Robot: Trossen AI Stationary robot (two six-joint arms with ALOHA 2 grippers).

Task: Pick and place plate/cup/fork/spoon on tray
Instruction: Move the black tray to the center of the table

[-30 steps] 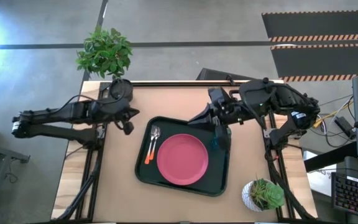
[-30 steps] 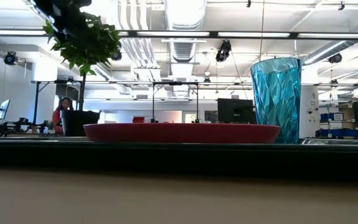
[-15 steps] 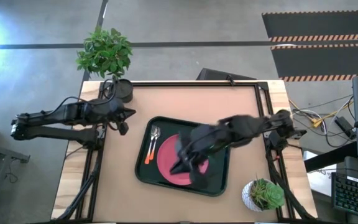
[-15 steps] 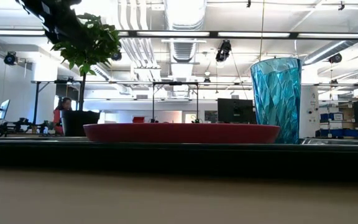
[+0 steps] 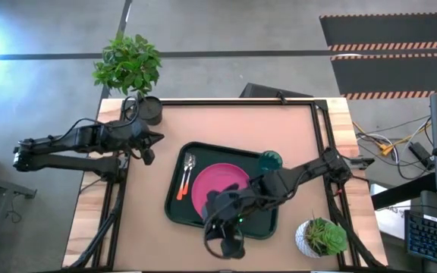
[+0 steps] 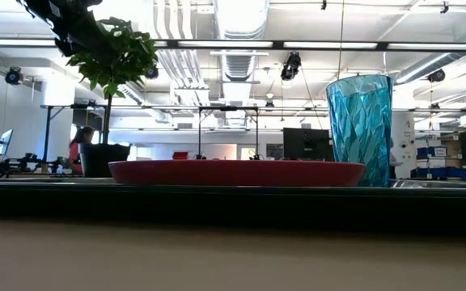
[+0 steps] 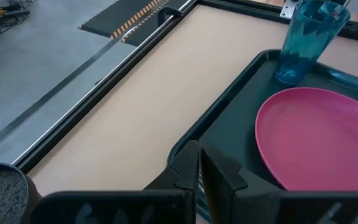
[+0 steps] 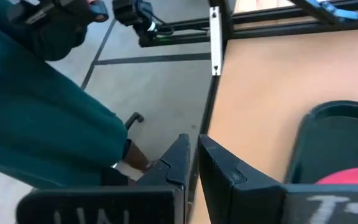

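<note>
Overhead, one large dark green-black tray [image 5: 174,212] with rounded corners and a raised rim is seen lying on the tan table [image 5: 226,121]. One round flat pink plate [image 5: 212,184] rests inside it, filling much of the tray's floor. One teal-blue tumbler, the cup [image 5: 270,160], stands upright at the tray's far right corner, just beside the plate; in the low view its faceted translucent wall is shown rising well above the plate's rim. Two small utensils with silver heads and orange handles lie side by side on the tray's left strip, beside the plate: one fork [image 5: 183,180] and one spoon [image 5: 190,174]; which of the pair is which is hard to make out from above.

Two dark arms are counted. The right gripper [image 5: 228,244] is held over the table's near edge, just past the tray's near rim, its arm stretched across the tray's right part; its fingers [image 8: 219,169] are seen nearly together with only a thin gap, and nothing is held between them. The left gripper [image 5: 149,152] is parked at the table's left side, well apart from the tray, with its fingers [image 7: 219,174] closed together on nothing.

Two potted plants are counted, one leafy plant [image 5: 127,62] at the far left corner and one succulent [image 5: 322,236] at the near right.
</note>
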